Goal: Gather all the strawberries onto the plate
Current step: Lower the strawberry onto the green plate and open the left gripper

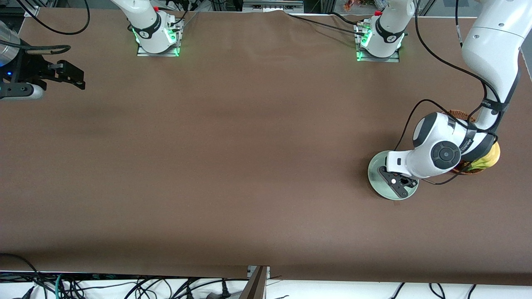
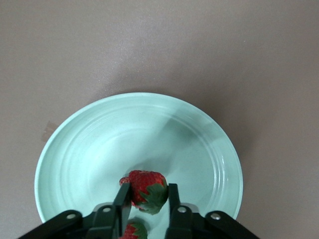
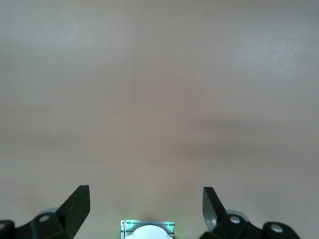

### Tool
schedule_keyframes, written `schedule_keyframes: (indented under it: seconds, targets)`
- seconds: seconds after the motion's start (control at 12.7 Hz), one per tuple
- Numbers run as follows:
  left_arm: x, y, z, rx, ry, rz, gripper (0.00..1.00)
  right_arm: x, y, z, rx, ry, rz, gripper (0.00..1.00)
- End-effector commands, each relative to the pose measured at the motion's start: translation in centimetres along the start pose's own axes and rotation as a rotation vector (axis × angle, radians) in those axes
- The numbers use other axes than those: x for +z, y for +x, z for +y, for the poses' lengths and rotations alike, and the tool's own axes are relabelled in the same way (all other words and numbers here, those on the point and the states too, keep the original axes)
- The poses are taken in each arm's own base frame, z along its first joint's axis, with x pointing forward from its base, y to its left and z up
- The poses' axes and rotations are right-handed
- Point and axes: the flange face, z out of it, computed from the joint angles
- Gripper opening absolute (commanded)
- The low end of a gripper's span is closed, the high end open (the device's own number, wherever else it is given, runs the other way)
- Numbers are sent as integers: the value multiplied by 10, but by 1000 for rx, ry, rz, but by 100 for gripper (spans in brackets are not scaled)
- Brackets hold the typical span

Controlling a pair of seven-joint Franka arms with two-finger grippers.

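The pale mint-green plate [image 1: 375,177] [image 2: 99,144] lies toward the left arm's end of the table. My left gripper [image 1: 400,186] [image 2: 147,191] hangs low over it, opening around a red strawberry [image 2: 143,185] with a green leafy top; the berry is still between the fingers. A second strawberry [image 2: 133,232] lies on the plate under the gripper, partly hidden by the fingers. In the front view the arm hides the berries. My right gripper [image 1: 71,76] [image 3: 147,199] waits open over the right arm's end of the table, with nothing between its fingers.
A brown wicker basket [image 1: 459,113] stands beside the plate, mostly covered by the left arm, with a yellow fruit [image 1: 491,157] at its edge. The brown table [image 1: 232,166] stretches bare between the two arms. Cables hang along its front edge.
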Motion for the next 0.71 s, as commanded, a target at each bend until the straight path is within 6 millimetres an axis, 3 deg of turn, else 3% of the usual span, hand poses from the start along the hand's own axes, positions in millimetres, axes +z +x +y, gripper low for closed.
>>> schedule_keyframes:
  seconds: [0.0,0.08,0.24,0.63]
  targets:
    - [-13,2,-3,20,-2,25,100,-4,1,2,1,-9,6,100]
    - [-18,3,-3,17,2,27,100,-4,1,2,3,-9,6,100]
    - [-49,4,0,-14,-1,51,100,-4,1,1,1,-10,6,100]
    - [-190,-28,-10,-224,-45,3,100,-4,2,1,1,-9,6,100]
